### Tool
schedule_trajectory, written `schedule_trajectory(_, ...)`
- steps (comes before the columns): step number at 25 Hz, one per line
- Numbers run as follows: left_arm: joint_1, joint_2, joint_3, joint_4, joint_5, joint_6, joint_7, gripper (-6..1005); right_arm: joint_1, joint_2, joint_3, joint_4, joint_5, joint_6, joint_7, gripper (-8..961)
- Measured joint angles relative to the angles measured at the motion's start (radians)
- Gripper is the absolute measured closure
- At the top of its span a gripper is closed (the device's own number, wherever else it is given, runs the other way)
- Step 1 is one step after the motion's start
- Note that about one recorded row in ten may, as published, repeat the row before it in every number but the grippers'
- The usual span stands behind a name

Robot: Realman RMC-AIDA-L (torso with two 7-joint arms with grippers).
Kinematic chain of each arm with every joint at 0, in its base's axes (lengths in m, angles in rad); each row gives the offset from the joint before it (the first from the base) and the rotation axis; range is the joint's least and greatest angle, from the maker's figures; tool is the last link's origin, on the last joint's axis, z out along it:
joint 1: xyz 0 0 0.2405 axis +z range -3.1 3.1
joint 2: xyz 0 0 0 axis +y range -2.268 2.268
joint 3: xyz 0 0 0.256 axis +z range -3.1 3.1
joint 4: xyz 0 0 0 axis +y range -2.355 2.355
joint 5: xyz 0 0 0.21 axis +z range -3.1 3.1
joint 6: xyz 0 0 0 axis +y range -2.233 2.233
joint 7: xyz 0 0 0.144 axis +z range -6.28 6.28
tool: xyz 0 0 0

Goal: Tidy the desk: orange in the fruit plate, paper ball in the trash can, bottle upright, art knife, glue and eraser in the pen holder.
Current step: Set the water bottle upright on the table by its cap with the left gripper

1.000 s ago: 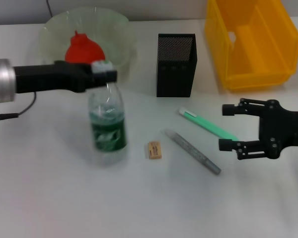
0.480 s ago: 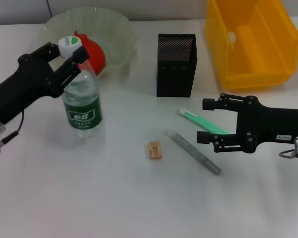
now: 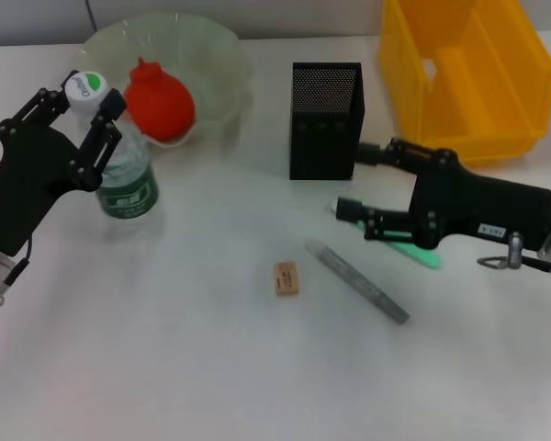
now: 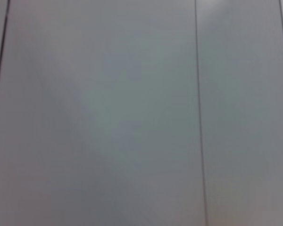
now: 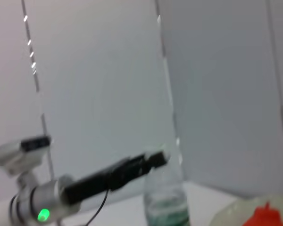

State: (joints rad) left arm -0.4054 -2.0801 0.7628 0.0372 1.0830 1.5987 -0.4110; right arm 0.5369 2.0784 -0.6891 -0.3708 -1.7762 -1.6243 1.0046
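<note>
White desk, left end effector (image 3: 84, 115) clamped on bottle (image 3: 121, 165), right end effector (image 3: 358, 180) apart beside pen holder (image 3: 325, 119)

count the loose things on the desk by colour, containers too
green: 3, fruit plate, bottle, green stick
black: 1, pen holder
yellow: 1, trash can
red-orange: 1, orange
tan: 1, eraser
grey: 1, grey pen-like tool
total: 8

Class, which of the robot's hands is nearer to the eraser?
Right. The right hand hovers over the green stick just behind the eraser; the left hand is far off, gripping the bottle.
</note>
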Motion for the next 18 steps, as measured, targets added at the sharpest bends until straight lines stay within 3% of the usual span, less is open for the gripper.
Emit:
schedule_trajectory(7, -0.029, 0.0, -0.108, -0.095, -0.008, -0.041, 0.038, 502, -0.01, 0.006, -0.001, 0.14, 0.189, 0.022, -0.146, 113)
schedule_trajectory(18, -0.037, 0.0, -0.111, -0.114, 0.001, -0.068, 0.027, 465, -0.006, 0.009, -0.004, 0.169, 0.193, 0.048, -0.155, 113)
